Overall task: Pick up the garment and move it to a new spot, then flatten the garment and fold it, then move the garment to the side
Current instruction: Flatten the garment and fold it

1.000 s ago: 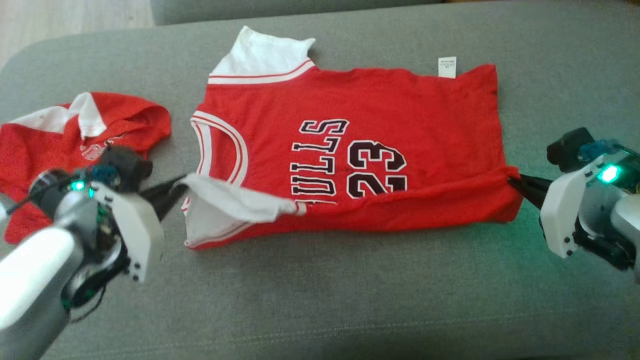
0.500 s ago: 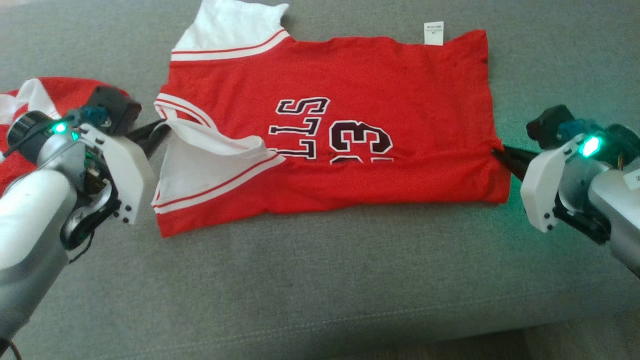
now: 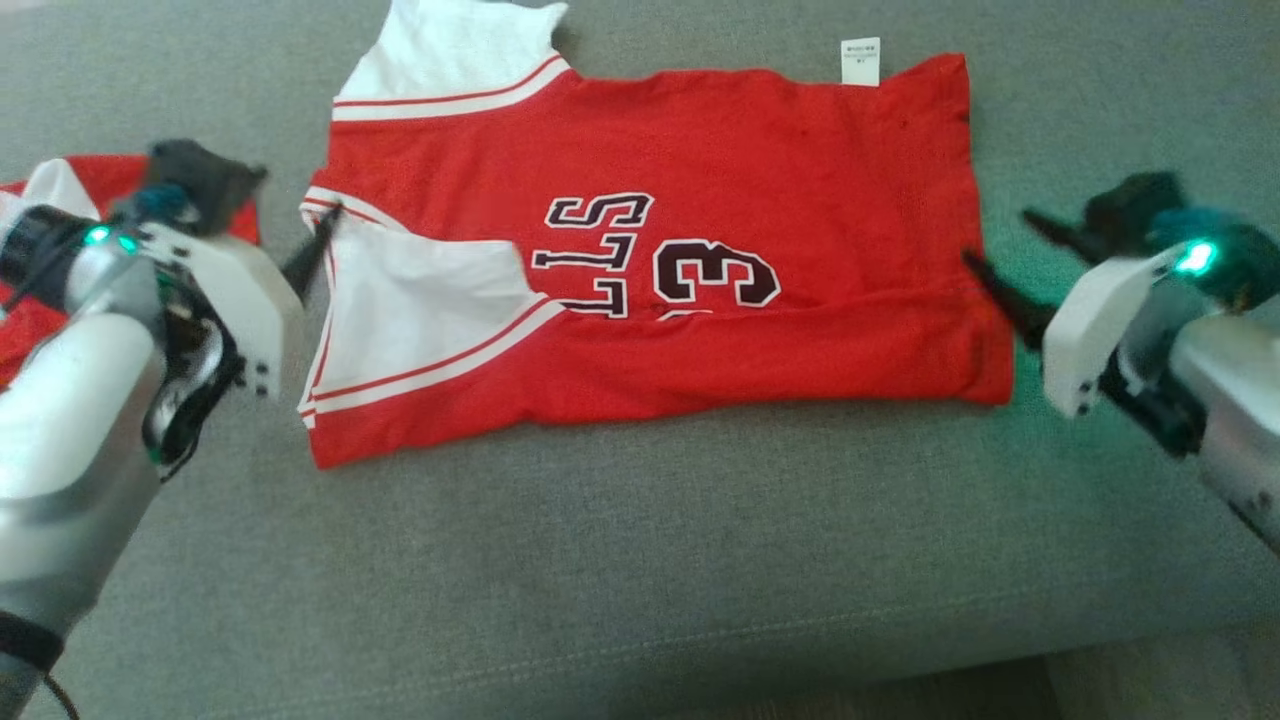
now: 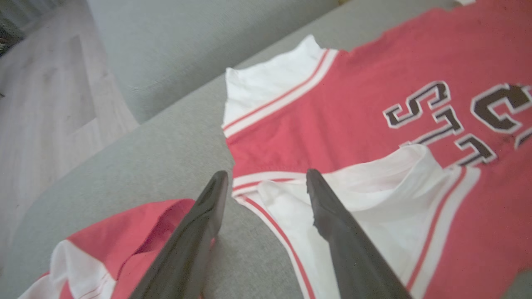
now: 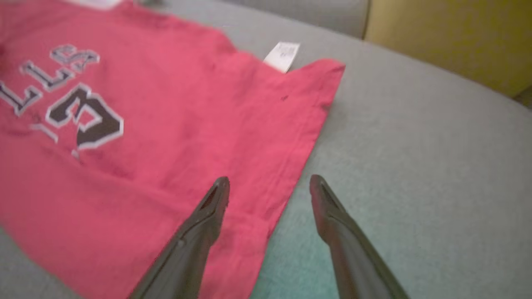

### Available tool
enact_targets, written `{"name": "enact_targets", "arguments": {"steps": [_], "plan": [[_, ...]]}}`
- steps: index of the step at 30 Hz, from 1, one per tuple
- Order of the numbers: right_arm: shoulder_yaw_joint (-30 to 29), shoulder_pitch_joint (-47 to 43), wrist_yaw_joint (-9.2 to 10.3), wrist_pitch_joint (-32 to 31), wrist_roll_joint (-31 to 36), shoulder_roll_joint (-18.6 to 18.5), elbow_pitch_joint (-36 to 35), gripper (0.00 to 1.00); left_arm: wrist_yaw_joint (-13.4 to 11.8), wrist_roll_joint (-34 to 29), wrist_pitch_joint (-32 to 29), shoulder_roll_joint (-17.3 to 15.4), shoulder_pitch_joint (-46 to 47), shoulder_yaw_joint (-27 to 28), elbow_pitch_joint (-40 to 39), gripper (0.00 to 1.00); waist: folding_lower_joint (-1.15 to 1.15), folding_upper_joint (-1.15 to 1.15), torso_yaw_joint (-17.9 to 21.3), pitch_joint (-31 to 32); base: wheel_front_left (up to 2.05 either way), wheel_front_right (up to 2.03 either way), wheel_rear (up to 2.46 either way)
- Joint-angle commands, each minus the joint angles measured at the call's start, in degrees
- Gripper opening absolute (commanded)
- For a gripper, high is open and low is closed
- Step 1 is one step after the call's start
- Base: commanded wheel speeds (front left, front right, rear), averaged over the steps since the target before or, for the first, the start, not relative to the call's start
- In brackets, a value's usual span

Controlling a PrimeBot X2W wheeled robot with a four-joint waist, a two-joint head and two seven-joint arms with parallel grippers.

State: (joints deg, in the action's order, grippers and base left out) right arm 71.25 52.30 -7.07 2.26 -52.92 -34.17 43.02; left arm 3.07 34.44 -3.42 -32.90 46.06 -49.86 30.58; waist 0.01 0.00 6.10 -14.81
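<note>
Hidden: A fold along the near edge of the red jersey (image 3: 800, 180) covered the lower part of its lettering (image 3: 600, 250). Only "LLS" and a "3" could be read.
Cut off: A second garment (image 3: 60, 180), red and white, lay at the left. It was partly behind the left arm (image 3: 70, 400) and cropped by the frame edge.
Hard to make out: Print on the white tag (image 3: 860, 60) at the far hem was illegible. A yellow surface (image 5: 449, 37) beyond the sofa could not be identified.
Jersey: It lay flat on the gray sofa cushion (image 3: 640, 560), with a white sleeve (image 3: 420, 300) turned over onto the red front.
Left claw (image 4: 266, 174): It stood open and gripped nothing, one finger over the white sleeve and the other over the cushion beside the second garment.
Right claw (image 5: 269, 179): It was spread and empty, one finger above the hem and the other above bare cushion.
</note>
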Motion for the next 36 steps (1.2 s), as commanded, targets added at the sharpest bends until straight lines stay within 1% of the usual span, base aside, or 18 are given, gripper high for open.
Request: {"name": "enact_targets", "arguments": {"steps": [1,5,8,10,14,17,19,21,25,28,32,34,36], "plan": [[-1.71,1.03,-0.42,1.97,-0.89,-0.76,0.44,1.00,-1.24,0.63,1.65,-1.83,3.41,3.87,-0.66,1.00,-0.01,0.00,-0.40,0.56,0.00,0.00,0.00],[-7.86,-0.57,-0.42,9.17,-3.43,1.84,4.14,1.00,-6.07,5.13,9.48,0.73,0.06,9.48,-0.31,1.00,-0.01,0.00,-1.36,2.70,0.00,0.00,0.00],[-13.32,-2.45,-0.42,12.08,-4.70,3.76,5.22,1.00,-8.52,9.18,15.12,2.78,-4.31,13.71,-1.83,1.00,-0.01,0.00,-2.08,4.47,0.00,0.00,0.00],[-16.96,-3.89,-0.42,12.61,-3.64,4.53,5.27,1.00,-9.65,10.56,16.98,3.77,-7.68,15.58,-3.56,1.00,-0.01,0.00,-2.64,5.62,0.00,0.00,0.00],[-29.46,-9.18,-0.42,12.71,1.87,6.06,0.19,1.00,-11.81,12.13,18.31,6.71,-15.36,20.34,-8.88,1.00,-0.01,0.00,-3.67,7.49,0.00,0.00,0.00],[-38.86,-15.95,-0.42,12.72,8.45,8.03,-4.86,1.00,-12.42,9.86,18.38,10.11,-21.66,25.67,-15.29,1.00,-0.01,0.00,-4.37,8.14,0.00,0.00,0.00],[-44.53,-20.83,-0.42,12.73,13.54,10.11,-8.34,1.00,-11.95,7.58,18.40,12.83,-26.25,28.95,-18.69,1.00,-0.01,0.00,-4.63,8.41,0.00,0.00,0.00],[-49.33,-25.55,-0.42,12.73,18.45,12.62,-11.77,1.00,-10.94,4.94,18.40,15.43,-30.09,32.08,-21.04,1.00,-0.01,0.00,-4.77,8.41,0.00,0.00,0.00],[-56.55,-33.19,-0.42,12.73,26.55,18.02,-17.78,1.00,-7.79,-0.91,18.41,20.36,-35.28,37.12,-22.96,1.00,-0.01,0.00,-4.86,8.34,0.00,0.00,0.00],[-59.73,-37.15,-0.42,12.73,30.86,21.47,-20.76,1.00,-5.35,-4.09,18.41,23.93,-37.78,40.11,-21.90,1.00,-0.01,0.00,-4.65,8.40,0.00,0.00,0.00],[-61.64,-39.90,-0.42,12.70,34.31,24.87,-22.86,1.00,-2.39,-8.72,18.41,26.74,-39.16,41.91,-18.85,1.00,-0.01,0.00,-3.98,8.34,0.00,0.00,0.00],[-62.46,-40.39,-0.42,12.47,35.24,26.00,-23.61,1.00,-1.47,-10.49,18.41,27.58,-39.08,42.72,-16.99,1.00,-0.01,0.00,-3.52,8.26,0.00,0.00,0.00],[-63.13,-40.56,-0.42,12.01,36.08,26.93,-24.83,1.00,-1.38,-12.45,18.42,28.39,-38.26,43.43,-13.18,1.00,-0.01,0.00,-2.82,7.98,0.00,0.00,0.00]]}}
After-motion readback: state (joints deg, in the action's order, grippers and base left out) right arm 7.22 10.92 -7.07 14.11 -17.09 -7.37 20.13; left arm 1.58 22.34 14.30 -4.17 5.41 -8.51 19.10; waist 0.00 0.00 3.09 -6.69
